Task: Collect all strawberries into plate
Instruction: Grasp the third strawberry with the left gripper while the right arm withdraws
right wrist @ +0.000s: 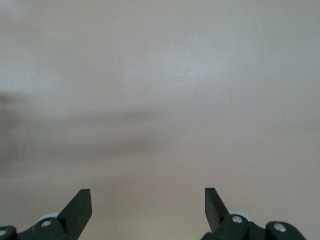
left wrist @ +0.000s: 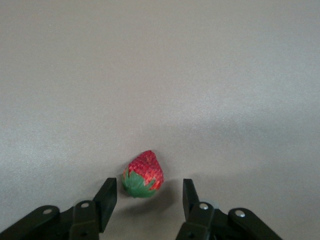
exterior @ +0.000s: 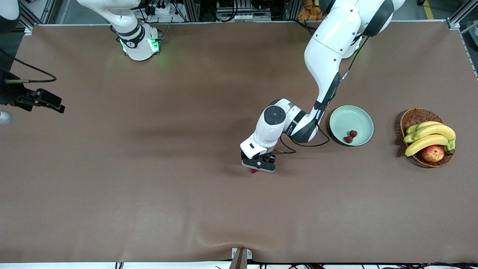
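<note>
Your left gripper (exterior: 257,169) sits low on the counter (exterior: 149,186), fingers (left wrist: 106,196) apart either side of one strawberry (left wrist: 143,174), not touching it. Two strawberries (exterior: 350,136) lie in the plate (exterior: 351,124) nearby. Right gripper (right wrist: 148,204) waits, released, over bare counter.

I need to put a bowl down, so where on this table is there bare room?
Bare cloth runs between the right gripper and the left gripper, and along the edge nearest the front camera. It is crowded at the left arm's end: strawberry, plate, basket.
</note>
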Tool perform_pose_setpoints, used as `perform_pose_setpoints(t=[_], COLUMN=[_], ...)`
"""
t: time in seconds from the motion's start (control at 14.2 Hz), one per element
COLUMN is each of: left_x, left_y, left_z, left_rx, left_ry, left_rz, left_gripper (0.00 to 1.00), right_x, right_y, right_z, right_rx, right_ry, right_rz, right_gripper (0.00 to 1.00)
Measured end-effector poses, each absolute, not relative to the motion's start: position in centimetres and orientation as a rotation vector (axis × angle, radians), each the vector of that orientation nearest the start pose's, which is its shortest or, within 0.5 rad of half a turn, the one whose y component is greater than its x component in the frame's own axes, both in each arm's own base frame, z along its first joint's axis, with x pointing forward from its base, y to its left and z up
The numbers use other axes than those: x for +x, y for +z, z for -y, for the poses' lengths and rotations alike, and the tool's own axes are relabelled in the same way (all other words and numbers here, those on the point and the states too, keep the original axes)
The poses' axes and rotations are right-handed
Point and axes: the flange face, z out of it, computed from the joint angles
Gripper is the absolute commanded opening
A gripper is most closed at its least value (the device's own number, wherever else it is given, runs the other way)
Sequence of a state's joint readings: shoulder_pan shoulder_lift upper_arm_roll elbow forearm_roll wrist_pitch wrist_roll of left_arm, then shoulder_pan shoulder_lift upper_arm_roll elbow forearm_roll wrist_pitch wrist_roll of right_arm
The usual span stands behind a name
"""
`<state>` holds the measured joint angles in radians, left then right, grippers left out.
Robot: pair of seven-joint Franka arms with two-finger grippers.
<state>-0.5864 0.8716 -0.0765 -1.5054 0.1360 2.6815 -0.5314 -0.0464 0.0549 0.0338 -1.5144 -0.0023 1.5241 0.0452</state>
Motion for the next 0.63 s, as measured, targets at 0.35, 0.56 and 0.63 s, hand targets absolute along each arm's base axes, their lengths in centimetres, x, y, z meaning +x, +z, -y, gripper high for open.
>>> perform_pose_setpoints(t=[0.35,0.56,0.63], left_x=[58.9,59.3,59.4], left_y=[16.8,17.0,17.1], left_z=[44.4,44.1,44.2], left_rx=[-3.252,-3.247,-3.248], left_ry=[-0.488,-0.500,-0.503], left_rz=[-0.331,-0.325,-0.326], left_gripper=[0.15,0.00,0.00], right_x=[55.7,55.1,55.0], right_y=[62.2,62.8,62.8], right_z=[1.2,1.1,1.0], right_rx=[-3.141,-3.141,-3.141], right_ry=[0.107,0.123,0.122], right_rz=[-0.055,-0.051,-0.050], right_gripper=[1.00,1.00,1.00])
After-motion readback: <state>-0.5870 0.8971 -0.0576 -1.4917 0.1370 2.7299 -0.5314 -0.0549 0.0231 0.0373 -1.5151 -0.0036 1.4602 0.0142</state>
